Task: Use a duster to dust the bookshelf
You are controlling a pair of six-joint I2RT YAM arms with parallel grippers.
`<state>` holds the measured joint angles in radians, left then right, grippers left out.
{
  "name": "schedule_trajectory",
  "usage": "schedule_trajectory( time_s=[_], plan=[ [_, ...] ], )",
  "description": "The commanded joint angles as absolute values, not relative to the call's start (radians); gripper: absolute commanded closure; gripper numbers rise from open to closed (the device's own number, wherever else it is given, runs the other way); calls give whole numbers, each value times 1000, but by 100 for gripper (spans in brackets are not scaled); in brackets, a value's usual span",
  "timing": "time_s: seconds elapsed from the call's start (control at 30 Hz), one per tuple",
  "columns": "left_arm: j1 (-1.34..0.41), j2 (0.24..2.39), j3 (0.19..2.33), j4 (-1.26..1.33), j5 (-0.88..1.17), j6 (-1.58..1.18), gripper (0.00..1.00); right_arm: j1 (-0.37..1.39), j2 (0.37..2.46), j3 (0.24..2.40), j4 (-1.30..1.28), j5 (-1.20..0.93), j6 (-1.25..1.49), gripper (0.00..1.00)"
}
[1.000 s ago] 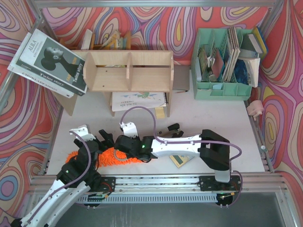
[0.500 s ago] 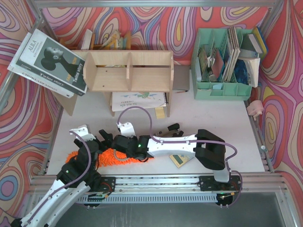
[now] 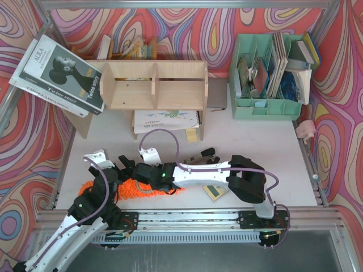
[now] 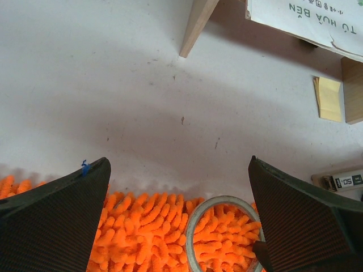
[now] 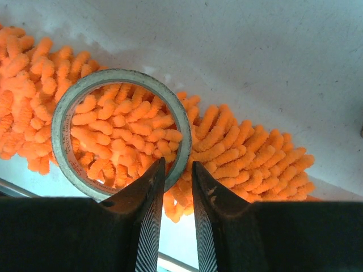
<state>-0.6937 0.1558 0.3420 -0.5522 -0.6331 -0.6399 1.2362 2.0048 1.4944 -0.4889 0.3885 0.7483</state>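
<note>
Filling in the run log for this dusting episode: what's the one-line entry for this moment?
left gripper: open above duster | right gripper: closing on rim of tape ring lying on duster | bookshelf: not yet reached

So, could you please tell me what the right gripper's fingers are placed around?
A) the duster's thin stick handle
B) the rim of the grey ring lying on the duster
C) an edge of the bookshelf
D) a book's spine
B: in the right wrist view the right gripper has one finger inside and one outside the rim of the grey ring, which lies on the fluffy orange duster.
</note>
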Motion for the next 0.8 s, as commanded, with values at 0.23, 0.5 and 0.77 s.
schedule_trajectory(
  time_s=[0.23, 0.5, 0.77],
  plan=[
    [-695, 137, 321, -555, -627, -629, 1, 1236, 2049, 1545, -538, 405, 747, 69],
    [-695, 137, 320, -555, -629, -630, 2, 1235, 2047, 1546, -559, 424, 768, 75],
    [-695, 138, 321, -555, -631, -632, 1, 1235, 1998, 1505, -561, 469, 809, 83]
  ],
)
